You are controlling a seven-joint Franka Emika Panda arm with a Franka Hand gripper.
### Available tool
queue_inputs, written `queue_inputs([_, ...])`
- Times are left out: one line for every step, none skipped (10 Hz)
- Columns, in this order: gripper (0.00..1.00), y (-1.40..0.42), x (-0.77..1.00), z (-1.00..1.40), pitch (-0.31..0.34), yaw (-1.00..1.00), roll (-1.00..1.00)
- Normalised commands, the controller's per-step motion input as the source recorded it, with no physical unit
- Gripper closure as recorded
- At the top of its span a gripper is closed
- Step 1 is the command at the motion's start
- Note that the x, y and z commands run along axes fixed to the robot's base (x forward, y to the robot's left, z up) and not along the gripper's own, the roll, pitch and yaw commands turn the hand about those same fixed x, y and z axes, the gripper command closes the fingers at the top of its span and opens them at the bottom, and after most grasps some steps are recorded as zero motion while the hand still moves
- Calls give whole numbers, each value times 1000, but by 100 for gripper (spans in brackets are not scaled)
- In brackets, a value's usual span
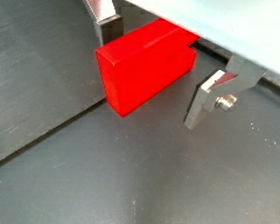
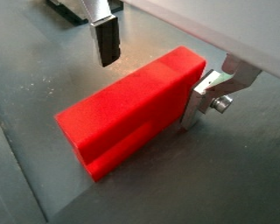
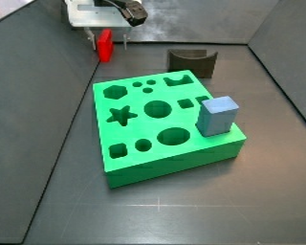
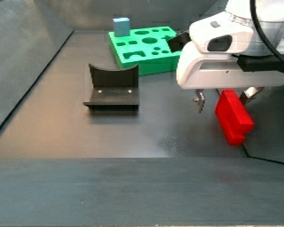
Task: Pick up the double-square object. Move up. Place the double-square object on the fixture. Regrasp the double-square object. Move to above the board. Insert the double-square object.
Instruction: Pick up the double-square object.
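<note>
Double-square object [image 2: 129, 109] fills both wrist views [image 1: 145, 66]; red, standing on dark floor. Gripper [image 2: 160, 66] straddles it, fingers [image 1: 208, 94] spread; at least one pad is not touching its face. Side view: object [image 4: 234, 116] below gripper [image 4: 219, 96], well apart from fixture [image 4: 111, 88] and board [image 4: 151, 46]. Grey-blue cube [image 3: 218, 116] on board [image 3: 161, 129].

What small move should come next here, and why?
Probably close the fingers. The gripper sits low around the double-square object, one finger on each side, with a gap visible at least at one of them in a wrist view, so the block looks ungrasped.
</note>
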Motion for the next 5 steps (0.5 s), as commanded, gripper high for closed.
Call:
queue_inputs([0, -9, 0, -203, 0, 0, 101])
queue_inputs([0, 0, 0, -1000, -11, 0, 119])
queue_inputs([0, 0, 0, -1000, -16, 0, 101])
queue_inputs([0, 0, 0, 0, 0, 0, 0])
queue_inputs([100, 0, 0, 0, 0, 0, 0])
